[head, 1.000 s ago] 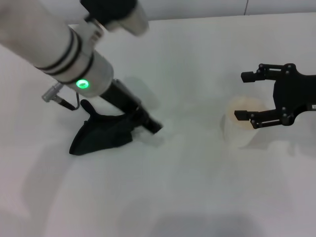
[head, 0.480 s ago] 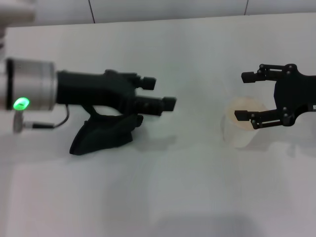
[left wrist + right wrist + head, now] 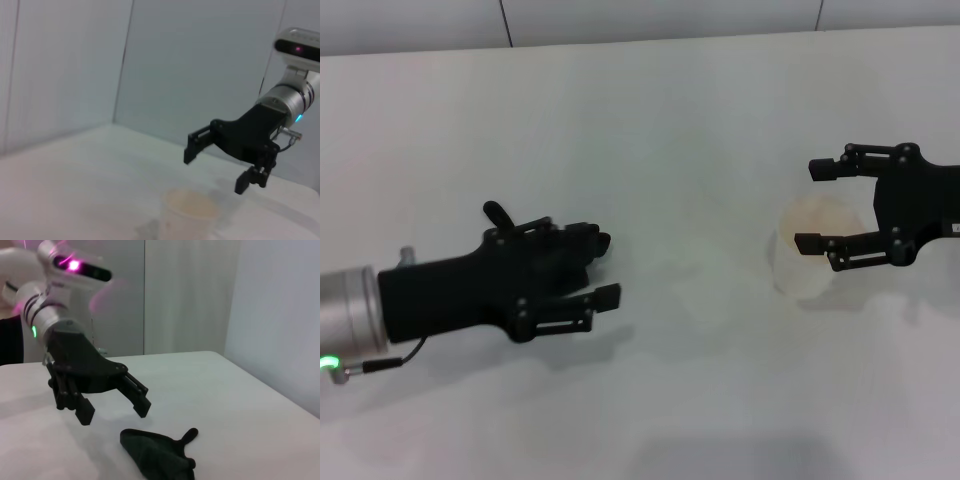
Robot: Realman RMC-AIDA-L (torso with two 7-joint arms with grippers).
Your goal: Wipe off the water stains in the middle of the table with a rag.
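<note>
The black rag (image 3: 159, 455) lies flat on the white table (image 3: 670, 120). In the head view my left gripper (image 3: 607, 268) hides most of it, and only the rag's loop, its right end and part of its body show. The left gripper is open and empty, and in the right wrist view it (image 3: 114, 412) hovers above the rag without touching it. My right gripper (image 3: 810, 205) is open at the right, its fingers above a paper cup (image 3: 810, 255) but apart from it. No orange water stain shows on the table.
The paper cup also shows in the left wrist view (image 3: 192, 215), just below the right gripper (image 3: 215, 171), with an orange tint inside. Pale wall panels stand behind the table's far edge.
My left arm has lifted off the rag and swung level, so its open gripper now hovers over the cloth. The rag still lies in the same spot. The right gripper has barely moved.
</note>
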